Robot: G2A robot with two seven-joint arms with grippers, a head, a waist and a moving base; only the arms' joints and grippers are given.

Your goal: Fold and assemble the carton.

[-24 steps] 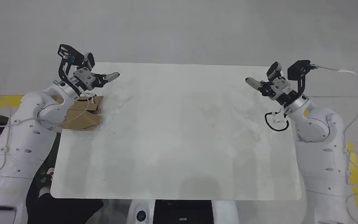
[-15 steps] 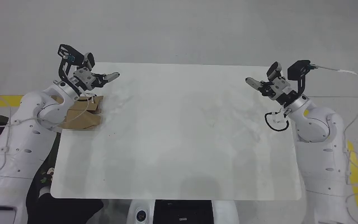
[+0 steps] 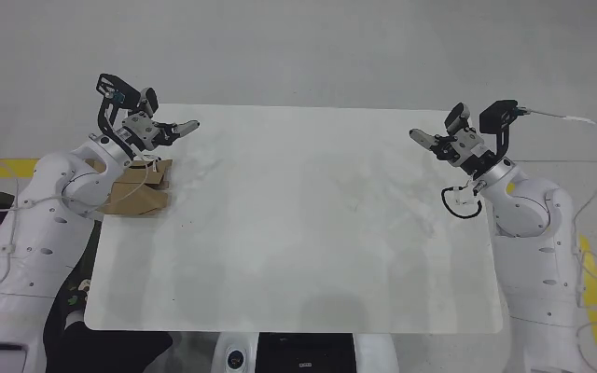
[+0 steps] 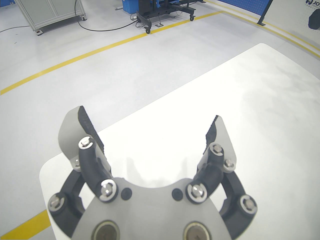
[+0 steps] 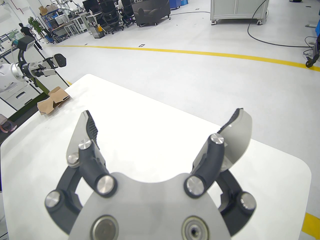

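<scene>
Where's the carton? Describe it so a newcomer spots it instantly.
Start at the white table and go to its far corner on the robot's left side. There, under the arm and just behind the open left pincer, lies the carton. It is the only brown cardboard piece on the white top, still flat with loose flaps.

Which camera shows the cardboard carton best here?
The right wrist view: the carton lies unobstructed at a corner of the table, flaps open. From the top view, the left arm covers part of it.
</scene>
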